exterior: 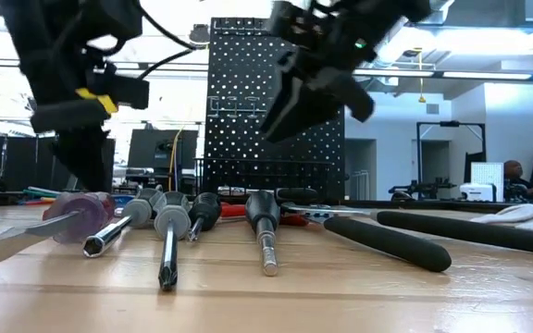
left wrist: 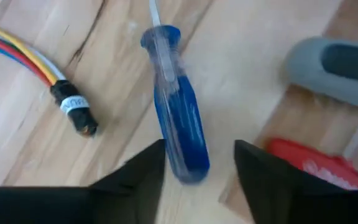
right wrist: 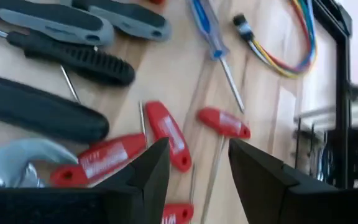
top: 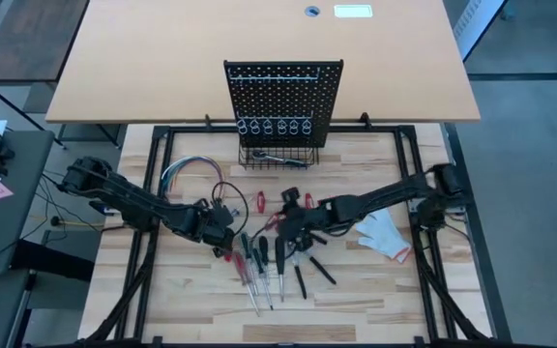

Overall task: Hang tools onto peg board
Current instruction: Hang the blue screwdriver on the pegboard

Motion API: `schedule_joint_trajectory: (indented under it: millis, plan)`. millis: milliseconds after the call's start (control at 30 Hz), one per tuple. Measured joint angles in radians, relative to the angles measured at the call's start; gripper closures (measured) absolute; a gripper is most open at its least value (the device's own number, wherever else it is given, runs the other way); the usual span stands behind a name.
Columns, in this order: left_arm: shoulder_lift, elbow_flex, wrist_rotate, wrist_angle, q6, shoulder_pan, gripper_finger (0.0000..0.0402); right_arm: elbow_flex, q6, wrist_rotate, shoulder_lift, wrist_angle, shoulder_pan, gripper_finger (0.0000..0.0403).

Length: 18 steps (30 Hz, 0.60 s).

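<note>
The left claw [left wrist: 197,171] hangs open just above the surface [top: 356,290], its fingers [left wrist: 135,171] straddling the butt of the blue screwdriver [left wrist: 179,118]. That tool's long axis runs straight away from the claw, shaft pointing outward, so the fingers sit across the handle, ready to close. The wire bundle [left wrist: 23,56] lies just beside it.

The right claw [right wrist: 194,165] is also open and empty, hovering over the red-handled tools [right wrist: 166,134], near the other claw. More screwdrivers [top: 264,266] lie in a row in front of both claws.

The peg board [top: 283,101] stands beyond them, well apart, its rings [top: 277,127] apparently unfilled. I judge the left arm nearer the blue screwdriver.
</note>
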State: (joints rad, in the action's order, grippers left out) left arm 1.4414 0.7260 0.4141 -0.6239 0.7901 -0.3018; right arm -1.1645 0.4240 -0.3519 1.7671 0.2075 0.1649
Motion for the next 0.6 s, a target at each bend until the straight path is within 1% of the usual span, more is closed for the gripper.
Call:
schedule_joint_trajectory:
  millis: [67, 133, 233, 300, 367, 467, 533, 600]
  plan:
    - [0.0, -0.036, 0.017, 0.042, 0.014, 0.0, 0.017, 0.068, -0.036, 0.0, -0.057, -0.05, 0.001, 0.0231]
    - [0.0, -0.069, 0.026, 0.087, 0.018, 0.001, 0.0151, 0.126, -0.069, 0.002, -0.1, -0.102, 0.007, 0.0232]
    - [-0.001, -0.099, 0.027, 0.133, 0.018, 0.009, 0.0147, 0.194, -0.103, 0.013, -0.128, -0.159, 0.018, 0.0232]
    - [-0.004, -0.12, 0.028, 0.17, 0.001, 0.01, 0.0158, 0.224, -0.113, 0.019, -0.13, -0.212, 0.025, 0.0232]
    - [-0.004, -0.131, 0.025, 0.194, -0.018, 0.011, 0.018, 0.253, -0.113, 0.061, -0.122, -0.301, 0.026, 0.0232]
    - [-0.003, -0.129, 0.001, 0.198, -0.048, 0.012, 0.0235, 0.27, -0.109, 0.139, -0.063, -0.418, 0.024, 0.0232]
    - [-0.004, -0.11, -0.016, 0.177, -0.071, 0.012, 0.0283, 0.272, -0.087, 0.146, -0.013, -0.493, 0.02, 0.0232]
    - [-0.002, -0.072, -0.027, 0.12, -0.089, 0.013, 0.0325, 0.271, -0.04, 0.145, 0.033, -0.595, 0.015, 0.0229]
